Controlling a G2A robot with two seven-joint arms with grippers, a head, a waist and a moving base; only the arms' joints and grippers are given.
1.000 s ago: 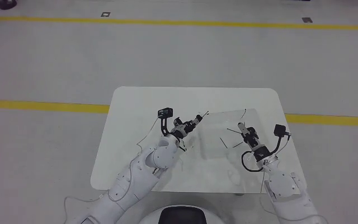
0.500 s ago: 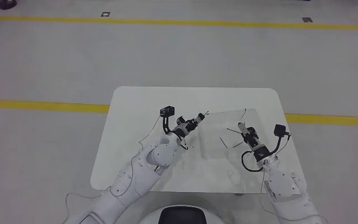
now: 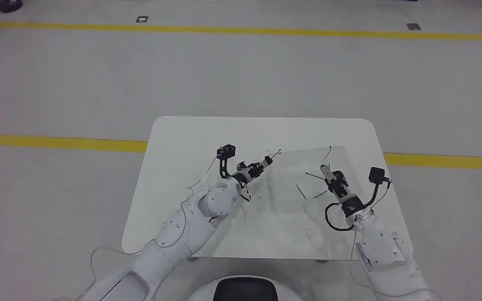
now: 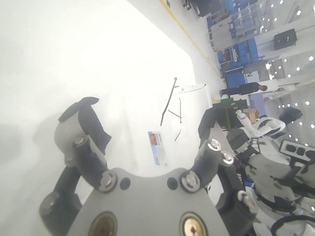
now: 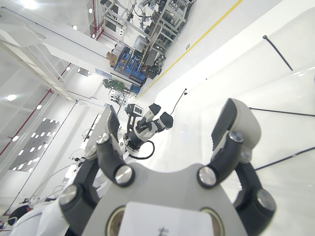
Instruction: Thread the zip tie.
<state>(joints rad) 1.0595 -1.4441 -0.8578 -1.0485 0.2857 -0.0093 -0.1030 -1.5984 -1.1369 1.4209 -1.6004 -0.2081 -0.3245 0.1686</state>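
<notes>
Several zip ties [image 3: 329,153] lay loose on the white surface [image 3: 188,150] in the top view, most of them on a clear sheet [image 3: 354,218] toward the robot's right. The left end effector [image 3: 261,162] sat near the middle of the surface, its tip pointing at the nearest tie [image 3: 274,154]. From above, the gap was too fine to judge whether they touched. The right end effector [image 3: 327,173] hung over the sheet, close to one end of another tie. Over the last second the left arm's elbow and forearm had swung outward while its tip barely shifted — a change of posture, not of place. The right arm and every tie had stayed put.

In the left wrist view the left end effector [image 4: 145,109] stood wide open with nothing between its fingers. The nearest tie [image 4: 168,100] lay flat on the surface just ahead of them, head end farthest away.

In the right wrist view the right end effector [image 5: 169,109] was likewise spread open and empty. Across the surface, the nearest tie [image 5: 178,101] ran on from the left one's fingertips.

No tie was gripped, so threading had not begun. The left arm's re-posing read as lining up to pick that tie — a tail would still have to be brought to a head afterwards.
</notes>
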